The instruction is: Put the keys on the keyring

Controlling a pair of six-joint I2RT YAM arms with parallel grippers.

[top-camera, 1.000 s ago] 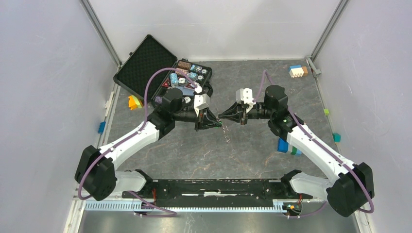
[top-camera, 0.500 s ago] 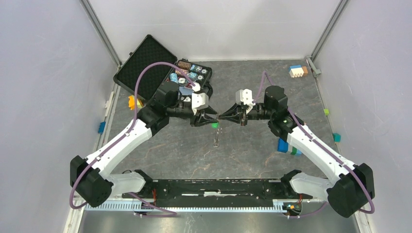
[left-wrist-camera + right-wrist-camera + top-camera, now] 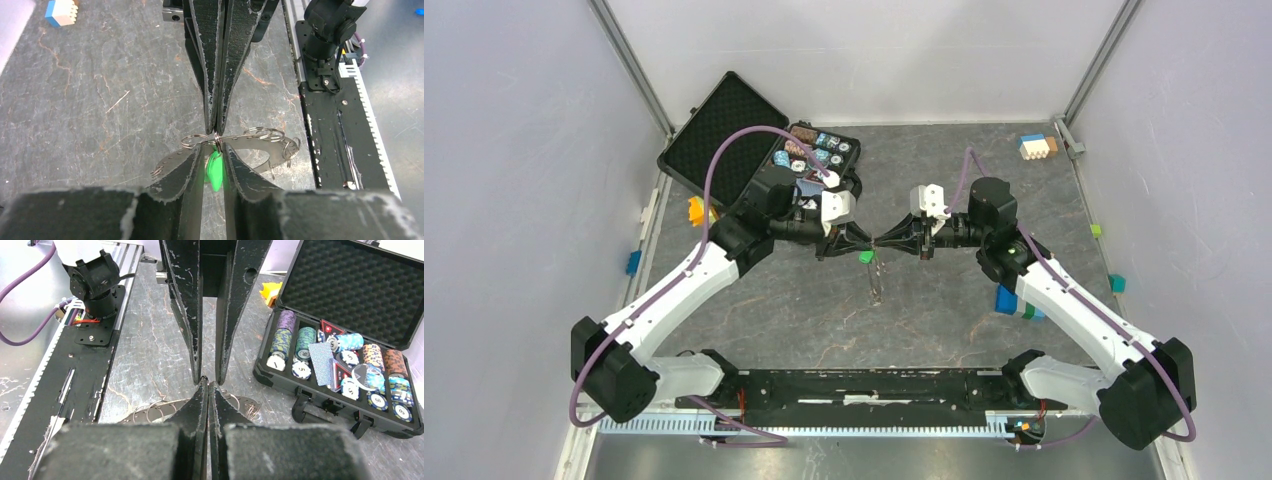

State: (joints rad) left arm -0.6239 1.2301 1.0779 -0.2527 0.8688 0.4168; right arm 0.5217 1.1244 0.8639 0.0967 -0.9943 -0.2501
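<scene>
Bracketing one green key (left pincer)

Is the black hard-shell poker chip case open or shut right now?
Open: the black hard-shell case has its foam-lined lid swung back, exposing chip stacks and playing cards inside.

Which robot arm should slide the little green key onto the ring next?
Left, probably. The green key sits between the fingers of the left gripper, right at the keyring. The right gripper is shut, pinching the keyring, so it looks better suited to holding it steady.
</scene>
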